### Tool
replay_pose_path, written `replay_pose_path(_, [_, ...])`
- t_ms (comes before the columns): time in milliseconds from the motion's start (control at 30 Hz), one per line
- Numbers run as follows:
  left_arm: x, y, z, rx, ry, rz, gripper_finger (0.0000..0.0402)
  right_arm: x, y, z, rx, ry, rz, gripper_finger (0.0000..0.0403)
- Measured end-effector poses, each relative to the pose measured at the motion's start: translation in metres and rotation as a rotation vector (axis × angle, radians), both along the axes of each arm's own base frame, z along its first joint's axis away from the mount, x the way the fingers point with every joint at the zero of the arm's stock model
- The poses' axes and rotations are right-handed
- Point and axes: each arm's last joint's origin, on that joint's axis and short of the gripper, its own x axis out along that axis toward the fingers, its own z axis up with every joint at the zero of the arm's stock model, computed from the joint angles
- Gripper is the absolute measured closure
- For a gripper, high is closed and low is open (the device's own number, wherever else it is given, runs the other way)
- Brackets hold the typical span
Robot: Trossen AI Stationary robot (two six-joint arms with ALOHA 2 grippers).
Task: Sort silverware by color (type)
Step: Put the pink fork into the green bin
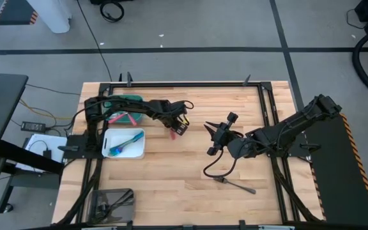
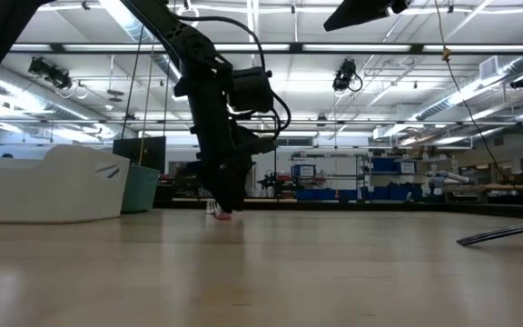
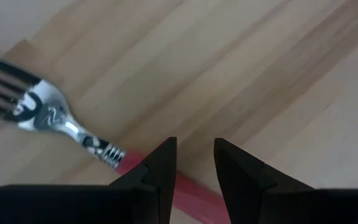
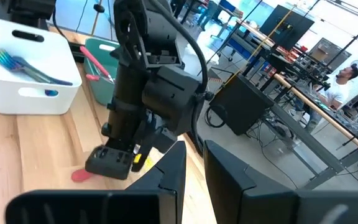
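A red-handled fork lies at table level mid-table; its metal head (image 3: 42,112) points away from my left gripper (image 3: 194,165), which is open at its handle and stands low over the wood (image 1: 179,128) (image 2: 225,207). The handle's red end (image 1: 171,134) (image 4: 82,176) sticks out beside the fingers. My right gripper (image 4: 194,171) hovers close to the right (image 1: 214,135), holding nothing, its fingers shut to a narrow slit. A dark grey utensil (image 1: 238,186) (image 2: 507,234) lies flat on the table near the front right. My left gripper has its two fingers open at the fork's red handle (image 3: 185,186), coming from above and pointing down. The handle runs slantwise across the gap. The fork stays low at the table top, its head stretched out beyond the fingertips; which parts rest on the wood I cannot tell.
On the table's left stand a white bin (image 1: 139,153) with blue-handled utensils (image 1: 125,144) and, behind it, a green bin (image 1: 133,99) with red-handled ones (image 1: 121,118). A grey bin (image 1: 114,199) sits at the near left corner. Bare wood lies between the bins and the arms.
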Motion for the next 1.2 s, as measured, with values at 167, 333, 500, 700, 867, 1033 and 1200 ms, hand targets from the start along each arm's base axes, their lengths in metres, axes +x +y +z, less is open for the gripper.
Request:
replay_pose_path(167, [-0.007, -0.007, -0.003, -0.030, 0.088, -0.029, 0.0285, 0.000, 0.000, -0.001, -0.001, 0.007, 0.003, 0.0337])
replay_pose_path(333, [-0.011, -0.015, -0.003, -0.037, 0.155, -0.063, 0.0285, 0.000, 0.000, -0.001, -0.001, 0.008, 0.004, 0.0337])
replay_pose_path(500, [-0.011, -0.018, -0.001, -0.028, 0.147, -0.095, 0.0285, 0.000, 0.000, -0.001, -0.001, 0.007, 0.004, 0.0337])
replay_pose_path(700, [-0.012, -0.018, 0.008, -0.026, 0.126, -0.098, 0.0285, 0.000, 0.000, 0.000, -0.001, 0.006, 0.003, 0.0337])
replay_pose_path(867, [-0.012, -0.018, 0.017, -0.019, 0.126, -0.119, 0.0285, -0.001, 0.000, -0.002, -0.007, 0.021, 0.003, 0.0337])
replay_pose_path(1033, [-0.008, -0.017, 0.028, -0.011, 0.121, -0.137, 0.0285, -0.002, -0.001, -0.002, -0.022, 0.032, -0.014, 0.0337])
replay_pose_path(1200, [-0.006, -0.015, 0.033, 0.010, 0.124, -0.142, 0.0285, -0.002, -0.001, -0.003, -0.029, 0.034, -0.024, 0.0337])
